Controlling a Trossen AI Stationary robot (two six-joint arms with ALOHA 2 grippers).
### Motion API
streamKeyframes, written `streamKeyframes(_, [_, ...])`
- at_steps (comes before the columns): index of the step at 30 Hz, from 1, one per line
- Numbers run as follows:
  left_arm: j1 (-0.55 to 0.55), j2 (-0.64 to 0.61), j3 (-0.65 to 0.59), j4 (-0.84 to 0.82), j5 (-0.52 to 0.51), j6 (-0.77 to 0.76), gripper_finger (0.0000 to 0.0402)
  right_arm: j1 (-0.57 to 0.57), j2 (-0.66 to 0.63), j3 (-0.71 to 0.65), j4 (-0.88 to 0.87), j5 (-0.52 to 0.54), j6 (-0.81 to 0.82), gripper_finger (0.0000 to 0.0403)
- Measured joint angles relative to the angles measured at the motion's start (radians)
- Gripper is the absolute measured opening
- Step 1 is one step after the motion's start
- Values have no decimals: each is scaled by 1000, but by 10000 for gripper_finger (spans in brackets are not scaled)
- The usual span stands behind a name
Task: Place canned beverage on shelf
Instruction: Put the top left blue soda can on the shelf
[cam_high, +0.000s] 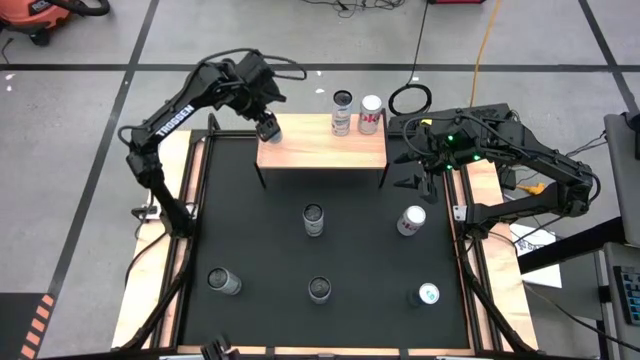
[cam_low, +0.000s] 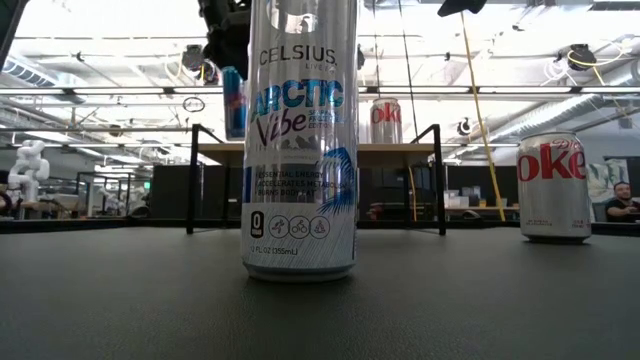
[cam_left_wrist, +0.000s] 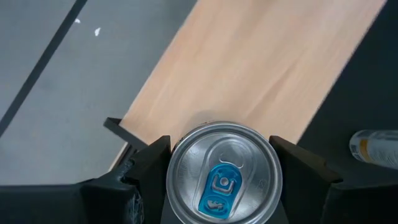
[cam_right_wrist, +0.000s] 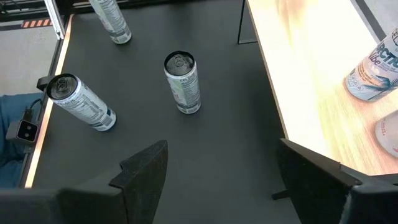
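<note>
So the left gripper (cam_high: 268, 128) is clamped around a slim can with a blue tab (cam_left_wrist: 224, 182), fingers (cam_left_wrist: 149, 165) pressed on both sides of it, and it's sitting over the left end of the shelf (cam_high: 320, 152), upper-middle of the high view. From the left wrist view the can is right above the light wood near the shelf's corner, and in the low view you can spot it as a blue can (cam_low: 233, 102) at the upper left, with its bottom looking slightly above the board, though I can't really tell if it's touching yet. Looks to me like the placing step: carry is basically over, and what's left is lowering it flat, letting go and backing straight up so it doesn't tip. Two cans are already parked at the shelf's back edge, the Arctic Vibe can (cam_high: 342, 112) and the red-and-white can (cam_high: 371, 114), well apart from the landing spot, so there's plenty of room. The right gripper (cam_right_wrist: 221, 168) just waits off the shelf's right end, fingers spread wide with nothing in them. More cans stand on the black mat (cam_high: 260, 240) lower in the frame, like the Celsius can (cam_low: 301, 140) and a Diet Coke (cam_low: 553, 186).
</note>
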Motion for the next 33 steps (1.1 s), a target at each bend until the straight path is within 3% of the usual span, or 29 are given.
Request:
streamKeyframes(12, [30, 12, 0, 40, 74, 14, 235, 0, 0, 0, 24, 0, 0, 281])
streamKeyframes(33, [42, 57, 0, 37, 67, 15, 235, 0, 0, 0, 15, 0, 39, 281])
